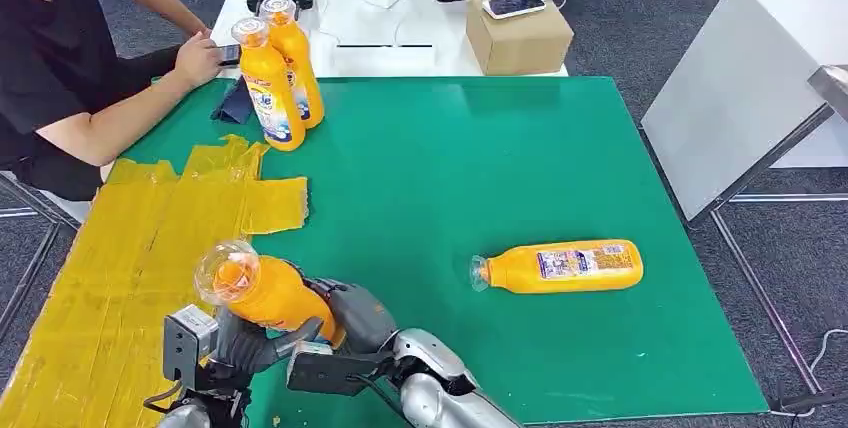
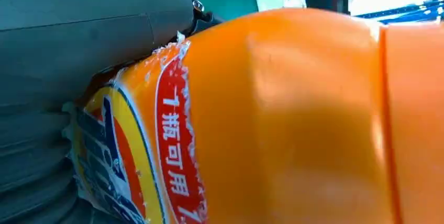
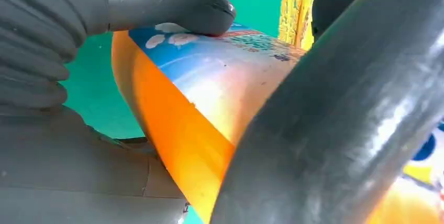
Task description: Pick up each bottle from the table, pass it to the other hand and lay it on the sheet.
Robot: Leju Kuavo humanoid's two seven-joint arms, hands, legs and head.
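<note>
The held bottle (image 1: 262,291) hangs tilted above the near edge of the green table (image 1: 480,168), its clear cap toward the yellow sheet (image 1: 120,248), caught mid-handover with both hands on it. The right hand (image 1: 350,318) wraps the body; the right wrist view shows its thumb pressed on the label. The left hand (image 1: 250,348) curls its fingers under the same bottle from below.

The risk I see is in the release. If the right hand lets go before the left has a firm wrap, the smooth, rounded plastic could roll out and drop at the table edge, just short of the sheet. Another bottle (image 1: 560,266) lies on its side well to the right, and two upright bottles (image 1: 280,73) stand at the far side near a seated person (image 1: 70,58).
</note>
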